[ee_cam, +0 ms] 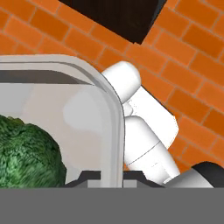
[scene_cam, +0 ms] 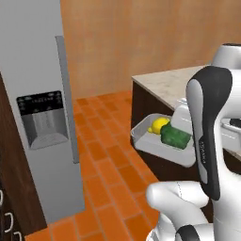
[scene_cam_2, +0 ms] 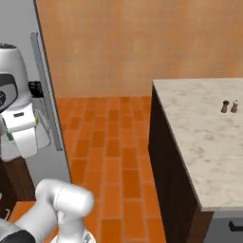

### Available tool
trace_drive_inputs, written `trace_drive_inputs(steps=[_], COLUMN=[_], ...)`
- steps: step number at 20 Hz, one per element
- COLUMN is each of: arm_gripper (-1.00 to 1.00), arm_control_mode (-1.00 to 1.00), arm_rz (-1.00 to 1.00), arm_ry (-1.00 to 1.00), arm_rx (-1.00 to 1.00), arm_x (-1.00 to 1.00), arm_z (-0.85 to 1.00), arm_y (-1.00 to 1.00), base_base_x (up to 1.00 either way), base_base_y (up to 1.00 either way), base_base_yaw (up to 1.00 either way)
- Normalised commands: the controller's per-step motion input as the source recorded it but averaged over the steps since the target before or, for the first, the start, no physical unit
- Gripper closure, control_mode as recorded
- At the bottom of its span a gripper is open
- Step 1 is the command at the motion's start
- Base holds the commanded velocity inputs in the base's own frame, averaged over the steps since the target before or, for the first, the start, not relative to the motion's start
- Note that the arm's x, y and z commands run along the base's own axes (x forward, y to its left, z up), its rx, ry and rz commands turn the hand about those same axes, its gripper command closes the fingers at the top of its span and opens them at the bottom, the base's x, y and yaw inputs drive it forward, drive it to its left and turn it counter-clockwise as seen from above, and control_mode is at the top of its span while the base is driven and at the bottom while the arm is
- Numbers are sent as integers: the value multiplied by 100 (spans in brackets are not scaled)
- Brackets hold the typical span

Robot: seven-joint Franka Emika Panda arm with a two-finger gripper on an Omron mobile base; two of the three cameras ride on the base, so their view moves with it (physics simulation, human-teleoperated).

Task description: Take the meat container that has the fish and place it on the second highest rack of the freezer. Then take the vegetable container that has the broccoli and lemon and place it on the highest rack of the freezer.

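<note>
Gripper [ee_cam: 112, 177] clamped nearly shut on the rim of the vegetable container [scene_cam: 141, 141], 2 dark fingertips [ee_cam: 89, 176] straddling the white wall at the bottom of the hand view. Tray held in the air beside the island, out over the orange brick floor [scene_cam: 108, 160], roughly level, not resting on any surface. Inside it, dark green broccoli [scene_cam: 175, 136] lying just beside the yellow lemon [scene_cam: 158, 124], the 2 touching or nearly so; in the hand view, broccoli at the lower left, with empty tray floor between it and the corner of the tray. Tall grey freezer [scene_cam: 33, 61] standing at the left with its door closed, long bar handle [scene_cam: 67, 99] down its right edge and a dispenser panel [scene_cam: 41, 117] set in the front; well apart from the tray across the floor. Dark cabinet [scene_cam: 12, 207] with small handles beside the freezer at lower left. Wood-panelled wall [scene_cam_2: 142, 42] behind. Dark island with a pale marble countertop [scene_cam_2: 204, 133] on the right, 2 small shakers [scene_cam_2: 229, 106] standing together near its far side. Arm [scene_cam: 209, 136] rising from the base, folded at the elbow, with the forearm dropping steeply toward the tray, hand reaching over the tray's right end.
</note>
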Motion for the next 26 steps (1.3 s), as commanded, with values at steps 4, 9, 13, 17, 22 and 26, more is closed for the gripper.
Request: trace_drive_inputs(steps=[4,9,13,17,22,26], arm_gripper=[100,100,100,100,100,100], arm_control_mode=[100,100,100,100,100,100], arm_rz=[0,0,0,0,0,0], arm_ry=[0,0,0,0,0,0], arm_rx=[0,0,0,0,0,0], arm_x=[0,0,0,0,0,0], arm_z=[0,0,0,0,0,0], arm_y=[0,0,0,0,0,0], base_base_x=[100,100,100,100,100,100], base_base_y=[-58,-50,-26,-7,0,-8], base_base_yaw=[7,18,25,30,34,30])
